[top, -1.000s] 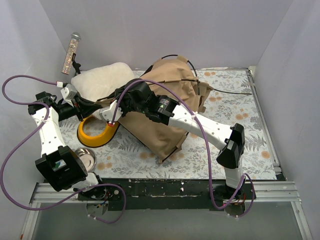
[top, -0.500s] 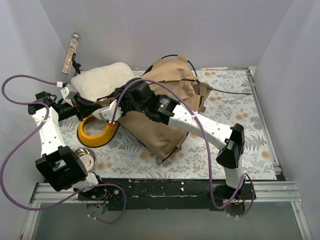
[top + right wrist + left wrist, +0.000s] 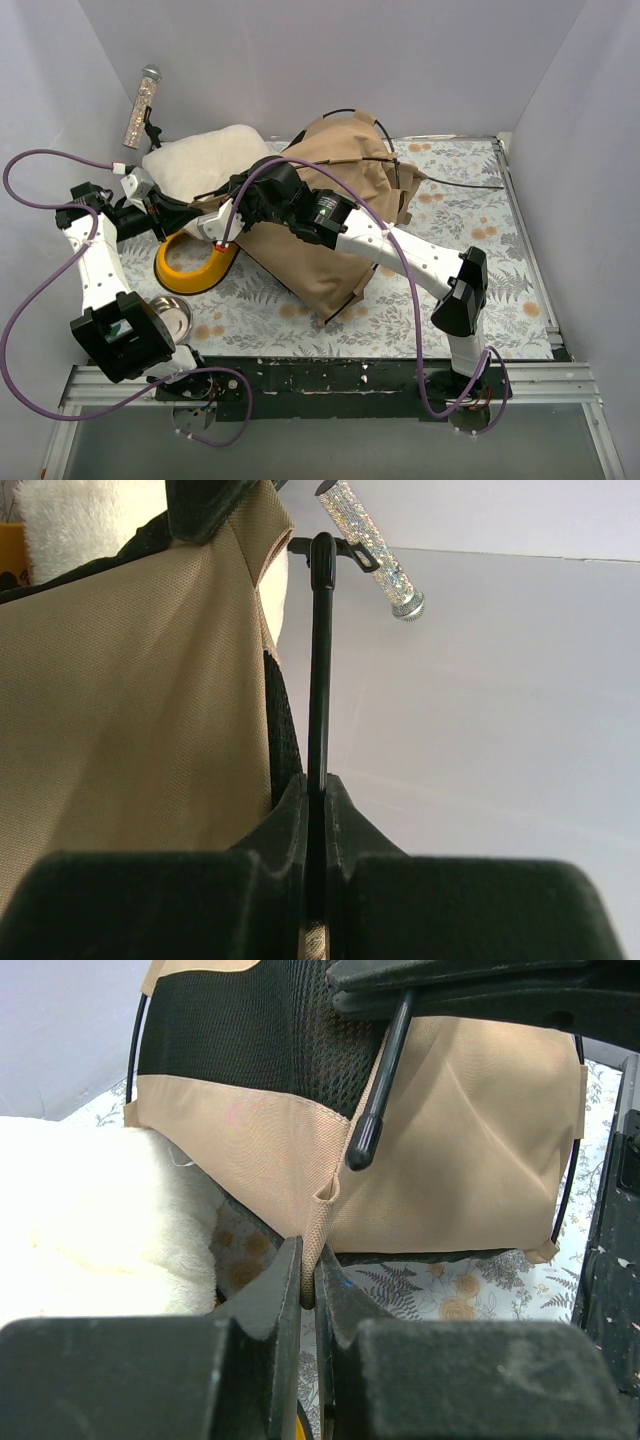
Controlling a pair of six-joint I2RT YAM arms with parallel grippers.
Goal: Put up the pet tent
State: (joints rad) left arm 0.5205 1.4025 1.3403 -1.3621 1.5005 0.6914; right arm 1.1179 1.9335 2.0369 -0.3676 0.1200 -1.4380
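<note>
The tent (image 3: 340, 215) sat slumped toward the back of the floral worktop (image 3: 470, 200), with its left side against the cushion (image 3: 205, 160). The left gripper (image 3: 308, 1265) was high beside the cushion, its jaws clamped on a tan seam fold at the tent's lower edge. The right gripper (image 3: 315, 790) had its jaws pressed together on a thin black pole (image 3: 321, 660). The pole ran along the black mesh (image 3: 250, 1030), its capped tip just above the pinched fold. A yellow stand (image 3: 190, 270) lay in front of both grippers.
</note>
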